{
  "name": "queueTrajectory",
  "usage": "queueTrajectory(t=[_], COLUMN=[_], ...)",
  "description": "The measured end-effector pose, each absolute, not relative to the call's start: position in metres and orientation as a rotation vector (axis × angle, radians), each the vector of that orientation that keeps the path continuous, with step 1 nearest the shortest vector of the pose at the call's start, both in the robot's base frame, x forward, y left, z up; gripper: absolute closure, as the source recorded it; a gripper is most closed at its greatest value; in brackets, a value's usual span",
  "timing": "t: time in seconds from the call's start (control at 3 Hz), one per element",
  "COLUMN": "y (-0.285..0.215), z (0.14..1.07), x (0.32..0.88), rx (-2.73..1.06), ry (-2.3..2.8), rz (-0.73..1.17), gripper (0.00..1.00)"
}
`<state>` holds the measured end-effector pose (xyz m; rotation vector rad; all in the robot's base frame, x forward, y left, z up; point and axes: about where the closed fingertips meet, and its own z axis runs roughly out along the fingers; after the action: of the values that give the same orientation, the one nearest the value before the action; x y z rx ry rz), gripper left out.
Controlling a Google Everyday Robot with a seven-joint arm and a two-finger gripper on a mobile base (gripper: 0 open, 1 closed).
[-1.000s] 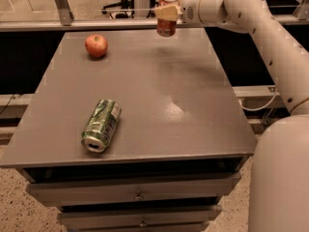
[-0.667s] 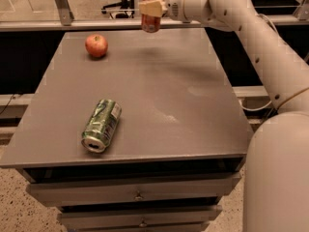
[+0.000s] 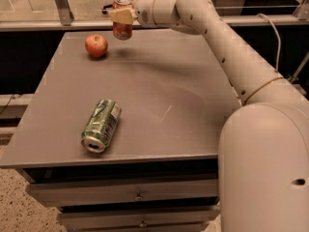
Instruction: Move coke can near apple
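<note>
Coke can (image 3: 122, 31), red-orange, silver top, in end effector (image 3: 122, 17) nr apple (image 3: 96, 45)

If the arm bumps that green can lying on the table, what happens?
The green can lies on its side, so a sideways push would probably roll it; an end-on push would more likely slide it. The hand, holding the coke can in the air near the apple, is far from it, so a bump seems unlikely.
</note>
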<state>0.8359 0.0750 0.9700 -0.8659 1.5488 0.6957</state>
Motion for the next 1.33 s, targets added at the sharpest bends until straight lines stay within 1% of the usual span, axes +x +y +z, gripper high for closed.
queueTrajectory(t=[0.33, 0.67, 1.33], y=[0.089, 0.093, 0.105], z=[0.953, 0.937, 0.919], x=[0.838, 0.841, 0.842], rx=[-0.872, -0.857, -0.849], ry=[1.571, 1.596, 1.616], rz=[0.71, 0.721, 0.802], gripper=[1.0, 1.0, 0.53])
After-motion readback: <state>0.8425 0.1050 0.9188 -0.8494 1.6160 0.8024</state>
